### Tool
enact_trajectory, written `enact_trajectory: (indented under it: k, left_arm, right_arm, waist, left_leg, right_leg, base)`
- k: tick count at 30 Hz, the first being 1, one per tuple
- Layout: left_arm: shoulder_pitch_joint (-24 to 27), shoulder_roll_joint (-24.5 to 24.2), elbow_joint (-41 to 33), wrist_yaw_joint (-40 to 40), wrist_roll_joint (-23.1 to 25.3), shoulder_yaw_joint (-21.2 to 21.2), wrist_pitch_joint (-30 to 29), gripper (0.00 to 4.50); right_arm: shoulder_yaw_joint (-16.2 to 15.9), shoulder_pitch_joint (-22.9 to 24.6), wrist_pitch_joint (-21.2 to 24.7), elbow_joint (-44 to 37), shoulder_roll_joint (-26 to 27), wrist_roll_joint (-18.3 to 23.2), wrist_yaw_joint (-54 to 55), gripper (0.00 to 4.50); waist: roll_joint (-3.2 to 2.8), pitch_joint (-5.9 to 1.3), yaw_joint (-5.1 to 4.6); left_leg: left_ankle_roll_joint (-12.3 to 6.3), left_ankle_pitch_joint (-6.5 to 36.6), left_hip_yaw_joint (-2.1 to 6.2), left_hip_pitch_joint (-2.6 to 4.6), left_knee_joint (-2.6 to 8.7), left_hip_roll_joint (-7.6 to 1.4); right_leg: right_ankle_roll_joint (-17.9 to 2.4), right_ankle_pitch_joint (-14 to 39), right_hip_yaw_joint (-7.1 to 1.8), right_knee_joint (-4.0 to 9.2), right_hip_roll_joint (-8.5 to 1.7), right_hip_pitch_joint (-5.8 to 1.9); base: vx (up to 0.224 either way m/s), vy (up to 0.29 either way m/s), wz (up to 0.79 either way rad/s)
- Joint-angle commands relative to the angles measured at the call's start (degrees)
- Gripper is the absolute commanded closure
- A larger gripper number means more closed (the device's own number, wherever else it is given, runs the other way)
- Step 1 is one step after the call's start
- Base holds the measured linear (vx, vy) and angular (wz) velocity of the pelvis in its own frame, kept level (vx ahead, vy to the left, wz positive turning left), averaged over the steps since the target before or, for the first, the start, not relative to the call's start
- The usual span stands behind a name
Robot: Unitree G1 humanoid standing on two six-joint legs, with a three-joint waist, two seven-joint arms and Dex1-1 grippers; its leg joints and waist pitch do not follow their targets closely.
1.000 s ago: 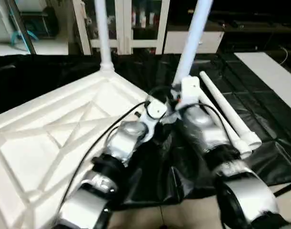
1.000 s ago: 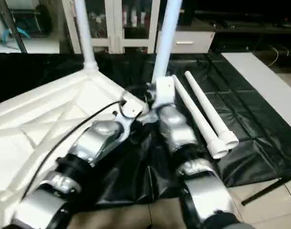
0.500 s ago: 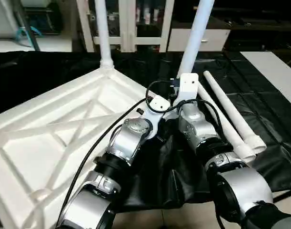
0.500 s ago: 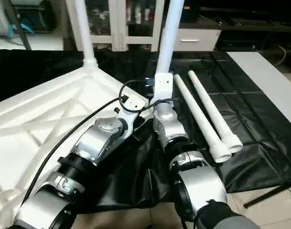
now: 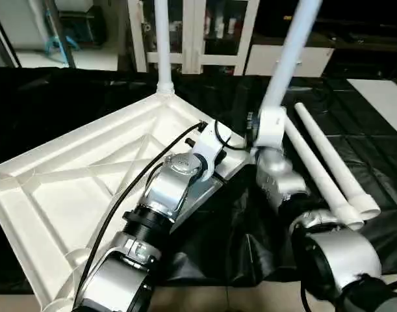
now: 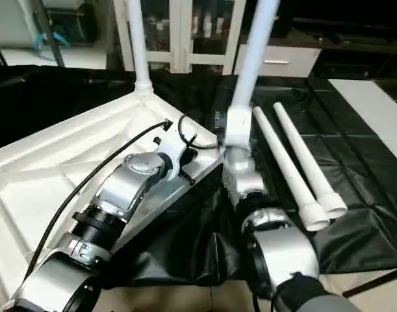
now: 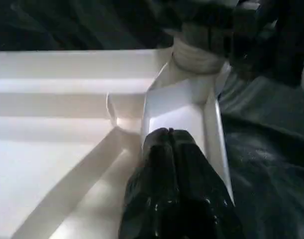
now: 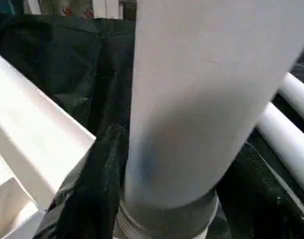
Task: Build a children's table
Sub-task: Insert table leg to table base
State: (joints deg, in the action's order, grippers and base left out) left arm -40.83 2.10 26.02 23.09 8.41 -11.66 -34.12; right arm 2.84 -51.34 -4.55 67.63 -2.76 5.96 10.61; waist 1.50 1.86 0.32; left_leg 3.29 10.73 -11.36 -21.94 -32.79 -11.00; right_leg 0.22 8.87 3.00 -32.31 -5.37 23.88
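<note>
The white plastic rectangular table top (image 5: 88, 195) lies upside down on the black-draped work table (image 5: 49, 104), its X-ribbed underside facing up, spreading from the centre toward 8 o'clock in my head view. One long white tube leg (image 5: 163, 45) stands upright in the corner socket at 12 o'clock. My left gripper (image 7: 170, 142) has its black fingers pressed together, holding nothing, tips over a ribbed pocket by the near corner socket. My right gripper (image 8: 156, 219) straddles a second leaning white tube leg (image 5: 290, 55); I cannot tell how firmly it grips. Two spare white tube legs (image 5: 331, 166) lie side by side at 3 o'clock
</note>
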Motion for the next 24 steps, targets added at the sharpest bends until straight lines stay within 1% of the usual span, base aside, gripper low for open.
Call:
enact_trajectory:
  k: [1, 2, 3, 4, 5, 6, 7, 8, 9, 10, 11, 12, 13, 14, 15, 17, 20, 21, 22, 23, 24]
  left_arm:
    - [0.4, -0.4, -2.1, 1.0, -0.6, -0.9, -0.6, 4.5]
    - [0.5, -0.5, -2.1, 1.1, -0.6, -0.9, -0.6, 4.5]
    - [0.5, -0.6, -2.1, 1.2, -0.6, -0.9, -0.6, 4.5]
    - [0.6, -0.9, -2.1, 1.2, -0.5, -0.9, -0.5, 4.5]
    - [0.6, -1.1, -2.1, 1.2, -0.5, -0.9, -0.4, 4.5]
    - [0.6, -1.4, -2.0, 1.3, -0.5, -0.9, -0.3, 4.5]
    - [0.6, -1.8, -2.0, 1.2, -0.5, -0.8, 0.0, 4.5]
    - [0.6, -2.1, -2.0, 1.2, -0.4, -0.7, 0.2, 4.5]
    - [0.6, -2.1, -2.0, 1.2, -0.4, -0.7, 0.2, 4.5]
    - [0.9, -3.0, -2.2, 1.7, -0.4, -0.8, 0.3, 4.5]
    - [0.9, -3.0, -2.2, 1.7, -0.4, -0.8, 0.3, 4.5]
    - [1.0, -3.5, -2.5, 1.9, -0.4, -0.9, 0.7, 4.5]
    - [1.1, -3.8, -2.6, 2.1, -0.4, -0.9, 0.9, 4.5]
    - [1.3, -4.3, -2.7, 2.4, -0.5, -0.9, 1.4, 4.5]
    - [1.3, -4.4, -2.7, 2.5, -0.5, -0.9, 1.5, 4.5]
    - [1.5, -5.1, -2.8, 3.0, -0.8, -0.8, 2.0, 4.5]
    - [1.7, -5.7, -2.7, 3.4, -1.1, -0.7, 2.9, 4.5]
    - [1.7, -5.8, -2.8, 3.6, -1.2, -0.7, 3.0, 4.5]
    - [1.8, -6.0, -3.0, 4.4, -1.9, -0.6, 3.1, 4.3]
    - [1.9, -6.0, -3.0, 4.6, -2.0, -0.5, 3.0, 4.18]
    - [2.1, -5.7, -3.8, 6.9, -4.1, 0.0, 1.8, 4.09]
  right_arm:
    - [0.1, 1.7, 1.9, 2.7, 0.0, -0.4, -1.1, 1.55]
    - [0.1, 1.5, 1.7, 2.6, 0.0, -0.5, -1.5, 1.49]
    - [0.1, 1.5, 1.7, 2.6, 0.0, -0.5, -1.6, 1.31]
    - [0.1, 1.4, 1.5, 2.3, 0.0, -0.3, -2.2, 1.24]
    - [0.3, 1.3, 1.4, 2.1, -0.1, -0.4, -2.6, 1.24]
    - [0.3, 1.1, 1.1, 1.7, -0.1, -0.5, -3.3, 1.19]
    - [0.4, 1.0, 0.8, 1.0, -0.3, -0.6, -4.0, 1.01]
    - [0.3, 1.1, 0.6, 0.4, -0.4, -0.6, -4.7, 0.83]
    - [0.3, 1.1, 0.6, 0.4, -0.4, -0.6, -4.7, 0.83]
    - [0.2, 1.5, 0.3, -1.8, -0.6, -0.5, -6.8, 0.81]
    - [0.2, 1.5, 0.3, -1.8, -0.6, -0.5, -6.8, 0.63]
    - [-0.1, 2.0, 0.2, -3.2, -0.8, -0.5, -8.0, 0.63]
    - [-0.2, 2.3, 0.2, -4.2, -1.0, -0.4, -8.9, 0.48]
    - [-0.8, 3.2, 0.5, -6.1, -1.3, -0.4, -10.9, 0.48]
    - [-0.9, 3.3, 0.5, -6.3, -1.4, -0.4, -11.1, 0.48]
    - [-1.8, 5.4, 1.1, -9.8, -2.2, -0.6, -13.9, 0.48]
    - [-2.2, 8.6, 2.7, -14.7, -3.5, -0.2, -16.2, 0.48]
    - [-2.2, 9.3, 3.1, -15.9, -3.8, -0.3, -16.5, 0.48]
    - [-2.2, 11.6, 4.5, -19.9, -4.8, -0.2, -17.3, 0.41]
    - [-2.2, 12.0, 4.7, -20.6, -4.9, -0.1, -17.5, 0.38]
    - [-1.7, 15.0, 7.1, -26.3, -6.5, 0.5, -18.5, 0.38]
  waist:
    - [-0.22, -3.86, 0.22]
    - [-0.09, -3.84, 0.27]
    - [-0.06, -3.81, 0.29]
    - [-0.13, -3.78, 0.33]
    - [-0.18, -3.69, 0.33]
    - [-0.17, -3.68, 0.33]
    - [-0.22, -3.54, 0.31]
    - [-0.21, -3.52, 0.27]
    - [-0.21, -3.51, 0.26]
    - [-0.21, -3.44, 0.25]
    - [-0.15, -3.4, 0.25]
    - [-0.12, -3.38, 0.22]
    - [-0.11, -3.38, 0.35]
    - [-0.13, -3.36, 0.34]
    - [-0.12, -3.37, 0.3]
    - [-0.17, -3.36, 0.37]
    - [-0.1, -3.41, 0.57]
    - [-0.2, -3.35, 0.59]
    - [-0.13, -3.44, 0.74]
    - [-0.13, -3.44, 0.74]
    - [0.01, -3.37, 0.92]
  left_leg:
    - [-5.18, 4.6, 0.36, 0.93, 2.93, -1.51]
    - [-6.4, 3.4, 0.25, 0.84, 2.78, -1.46]
    - [-6.93, 3.4, 0.23, 0.79, 2.76, -1.47]
    - [-7.52, 3.9, 0.19, 0.88, 2.73, -1.55]
    - [-7.58, 4.7, 0.18, 0.98, 2.78, -1.65]
    - [-7.48, 5.1, 0.19, 0.99, 2.8, -1.69]
    - [-6.89, 6.4, 0.22, 1.04, 2.88, -1.78]
    - [-6.62, 7.0, 0.23, 1.03, 2.9, -1.8]
    - [-6.31, 7.4, 0.25, 1.03, 2.91, -1.81]
    - [-5.6, 8.4, 0.24, 1.04, 2.92, -1.79]
    - [-5.42, 8.6, 0.25, 0.98, 2.91, -1.78]
    - [-5.27, 8.9, 0.28, 0.93, 2.96, -1.81]
    - [-5.08, 8.9, 0.32, 0.85, 2.92, -1.79]
    - [-5.03, 8.7, 0.34, 0.84, 2.88, -1.79]
    - [-5.08, 8.6, 0.29, 0.85, 2.82, -1.75]
    - [-5.28, 7.9, 0.36, 0.83, 2.78, -1.79]
    - [-5.43, 7.4, 0.31, 0.89, 2.67, -1.78]
    - [-5.44, 7.1, 0.35, 0.84, 2.7, -1.72]
    - [-5.52, 6.8, 0.32, 0.93, 2.63, -1.73]
    - [-5.52, 6.8, 0.32, 0.93, 2.63, -1.73]
    - [-5.63, 6.5, 0.27, 0.95, 2.6, -1.66]
  right_leg:
    - [-13.6, -2.6, -1.38, 1.35, -2.0, -2.95]
    - [-14.6, -4.3, -1.37, 1.15, -2.0, -3.03]
    - [-14.9, -4.3, -1.36, 1.13, -2.05, -3.08]
    - [-15.2, -3.4, -1.36, 1.23, -2.17, -3.08]
    - [-15.4, -1.8, -1.35, 1.36, -2.19, -3.02]
    - [-15.4, -1.1, -1.35, 1.41, -2.2, -3.03]
    - [-15.2, 0.9, -1.36, 1.57, -2.15, -2.92]
    - [-15.1, 1.6, -1.35, 1.61, -2.11, -2.92]
    - [-15.0, 2.2, -1.36, 1.63, -2.14, -2.93]
    - [-14.7, 3.3, -1.4, 1.72, -2.12, -2.87]
    - [-14.5, 3.6, -1.43, 1.72, -2.13, -2.88]
    - [-14.5, 4.0, -1.44, 1.72, -2.17, -2.92]
    - [-14.1, 4.1, -1.47, 1.67, -2.15, -2.98]
    - [-14.2, 3.9, -1.48, 1.61, -2.13, -2.96]
    - [-14.2, 3.9, -1.49, 1.59, -2.09, -2.9]
    - [-14.3, 3.2, -1.52, 1.46, -2.04, -2.92]
    - [-14.5, 2.6, -1.59, 1.43, -2.02, -2.96]
    - [-14.4, 2.4, -1.59, 1.41, -1.93, -3.04]
    - [-14.5, 2.2, -1.6, 1.43, -1.98, -3.04]
    - [-14.5, 2.2, -1.6, 1.43, -1.98, -3.04]
    - [-14.5, 2.2, -1.67, 1.43, -1.91, -3.05]
  base:
    - [0.0, 0.0, 0.0]
    - [0.0, 0.0, 0.0]
    - [0.0, 0.0, 0.0]
    - [0.0, 0.0, 0.0]
    - [0.0, 0.0, 0.0]
    - [0.0, 0.0, 0.0]
    - [0.0, 0.0, 0.0]
    - [0.0, 0.0, 0.0]
    - [0.0, 0.0, 0.0]
    - [0.0, 0.0, 0.0]
    - [0.0, 0.0, 0.0]
    - [0.0, 0.0, 0.0]
    - [0.0, 0.0, 0.0]
    - [0.0, 0.0, 0.0]
    - [0.0, 0.0, 0.0]
    - [0.0, 0.0, 0.0]
    - [0.0, 0.0, 0.0]
    - [0.0, 0.0, 0.0]
    - [0.0, 0.0, 0.0]
    - [0.0, 0.0, 0.0]
    - [0.0, 0.0, 0.0]
